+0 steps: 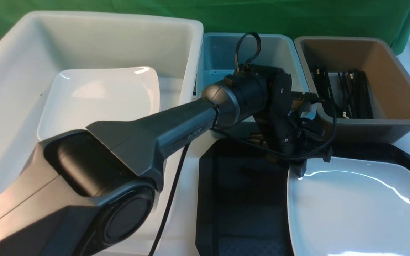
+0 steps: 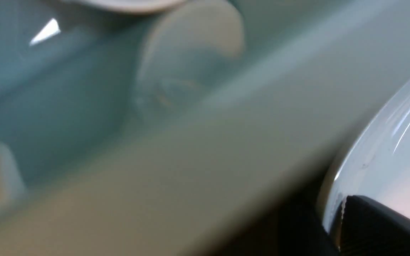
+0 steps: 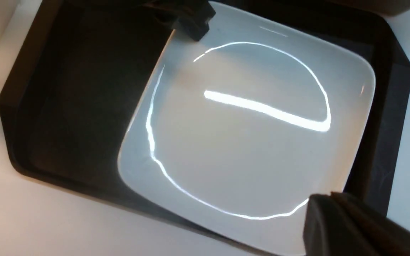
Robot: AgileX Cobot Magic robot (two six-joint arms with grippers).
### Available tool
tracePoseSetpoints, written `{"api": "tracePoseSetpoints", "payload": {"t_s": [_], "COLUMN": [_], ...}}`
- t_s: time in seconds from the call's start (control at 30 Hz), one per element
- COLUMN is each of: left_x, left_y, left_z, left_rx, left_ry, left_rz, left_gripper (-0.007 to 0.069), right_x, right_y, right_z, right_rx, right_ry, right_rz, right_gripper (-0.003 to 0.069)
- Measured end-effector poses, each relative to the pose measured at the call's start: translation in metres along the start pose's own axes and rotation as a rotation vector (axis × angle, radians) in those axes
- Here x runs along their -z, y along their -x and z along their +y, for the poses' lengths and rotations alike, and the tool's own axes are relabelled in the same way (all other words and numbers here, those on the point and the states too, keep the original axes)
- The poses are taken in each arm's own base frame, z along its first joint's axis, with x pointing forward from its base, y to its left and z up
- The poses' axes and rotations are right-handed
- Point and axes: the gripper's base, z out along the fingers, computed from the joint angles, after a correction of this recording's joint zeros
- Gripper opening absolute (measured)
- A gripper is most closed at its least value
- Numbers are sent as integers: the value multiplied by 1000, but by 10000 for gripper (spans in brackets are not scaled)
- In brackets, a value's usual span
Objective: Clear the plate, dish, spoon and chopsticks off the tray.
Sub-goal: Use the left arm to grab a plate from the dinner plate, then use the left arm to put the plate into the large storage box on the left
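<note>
The white square plate (image 1: 354,209) lies on the right half of the black tray (image 1: 240,192). My left gripper (image 1: 299,167) reaches across to the plate's far left corner and is closing on its rim. In the left wrist view one finger (image 2: 376,224) lies on top of the plate (image 2: 397,142). In the right wrist view my right gripper (image 3: 329,199) hangs shut and empty above the plate's (image 3: 247,142) edge, with the left gripper (image 3: 190,23) at the opposite corner. Black chopsticks (image 1: 347,92) lie in the brown-grey tub. The dish and spoon are not clearly in view.
A big white tub (image 1: 20,71) at the left holds another white square plate (image 1: 98,99). A teal tub (image 1: 219,53) stands behind the tray, with blurred pale shapes (image 2: 187,67) inside. The brown-grey tub (image 1: 397,106) sits at the back right.
</note>
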Motion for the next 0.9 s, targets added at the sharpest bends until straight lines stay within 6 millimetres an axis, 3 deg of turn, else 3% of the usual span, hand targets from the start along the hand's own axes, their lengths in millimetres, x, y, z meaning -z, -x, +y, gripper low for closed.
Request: {"api": "tracePoseSetpoints", "payload": {"t_s": [0.1,0.27,0.5,0.87,0.9], "left_x": [20,79,156,225,241], "left_y": [5,13,11,0,-3], "left_z": [-6,-21,-33,-45,-47], "left_rx": [-31,-101,-186,-222,-228], "left_ry": [-6,2,52,62,61], "left_rz": [-22,-121,-232,-336,-367], "left_gripper": [121,50,27,27,27], "right_x": [0,0,10,37,39], "right_y": [0,1,9,24,26], "right_z": [0,0,0,15,18], "right_rx": [1,1,9,73,86], "right_ry": [-1,-2,-8,118,147], "right_rz": [-3,-11,-72,-205,-224], "right_gripper": [28,28,28,28,28]}}
